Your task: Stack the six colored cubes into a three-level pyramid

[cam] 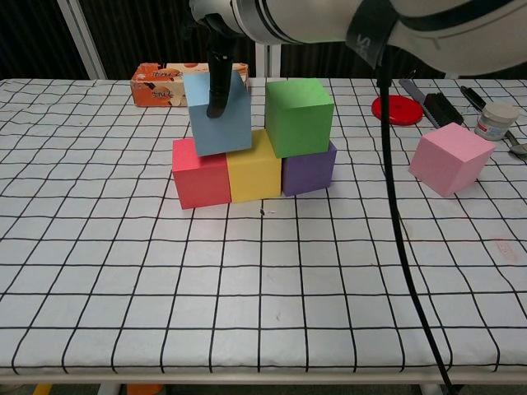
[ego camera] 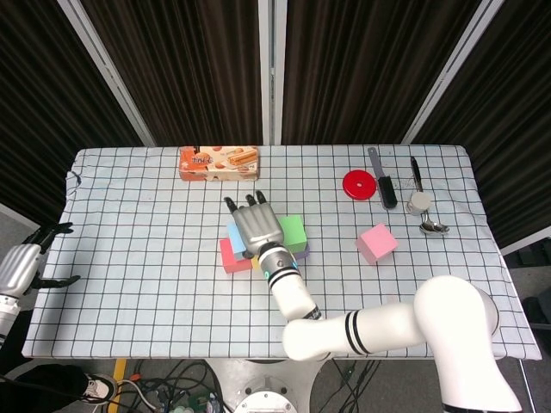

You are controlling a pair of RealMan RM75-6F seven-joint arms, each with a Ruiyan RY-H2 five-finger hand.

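Your right hand [ego camera: 254, 226] is gripping the blue cube [cam: 218, 113] from above, one finger [cam: 219, 84] lying down its front face, and you are holding it tilted over the seam between the red cube [cam: 200, 172] and the yellow cube [cam: 254, 168]; whether its lower edge is touching them I cannot tell. Those two are sitting in a row with the purple cube [cam: 310, 170], each touching its neighbour, near the middle of the checked table [cam: 247, 280]. The green cube [cam: 298, 116] is resting on the yellow and purple pair, just at 3 o'clock of the blue one. The pink cube [cam: 450, 158] is lying apart, well out at 3 o'clock of the stack. Your left hand [ego camera: 23, 267] is hanging off the table's edge at 9 o'clock, fingers spread and holding nothing. At 12 o'clock of the stack an orange snack box [ego camera: 219, 163] is lying near the far edge, and at 2 o'clock a red lid [ego camera: 359, 184] is sitting beside a grey-handled brush [ego camera: 382, 181].
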